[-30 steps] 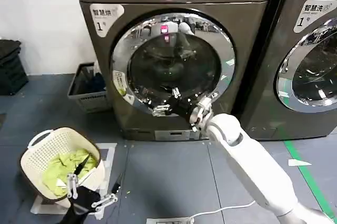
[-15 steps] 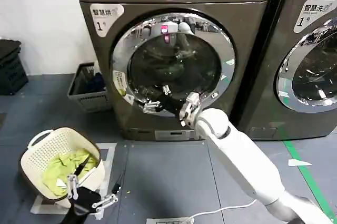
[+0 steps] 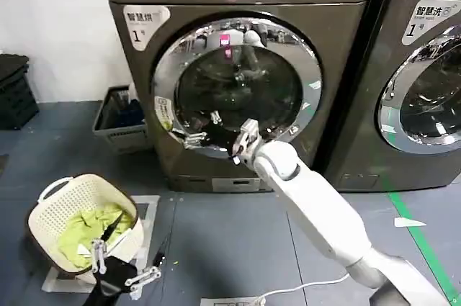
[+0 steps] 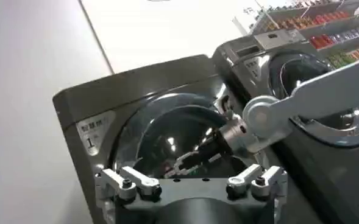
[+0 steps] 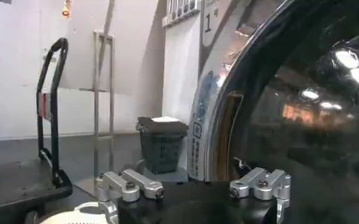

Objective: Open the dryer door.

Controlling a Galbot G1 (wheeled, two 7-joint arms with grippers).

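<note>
The dryer door is a wide chrome ring around dark glass and looks flush with the grey machine front. My right gripper reaches across the door's lower left, its fingers spread open just in front of the glass near the stickered rim; I cannot tell whether it touches. In the right wrist view the chrome rim runs close past the open right gripper. My left gripper is held open well above the floor, pointing at the dryer. The left wrist view looks past the open left gripper at the door.
A white laundry basket holding green cloth stands on the floor at my left. A grey crate sits left of the dryer. The neighbouring machine stands at the right. A white cable and green tape lie on the floor.
My right gripper has slid leftwards across the lower part of the door, from its lower middle toward the lower left rim. The left arm and the door have not moved.
</note>
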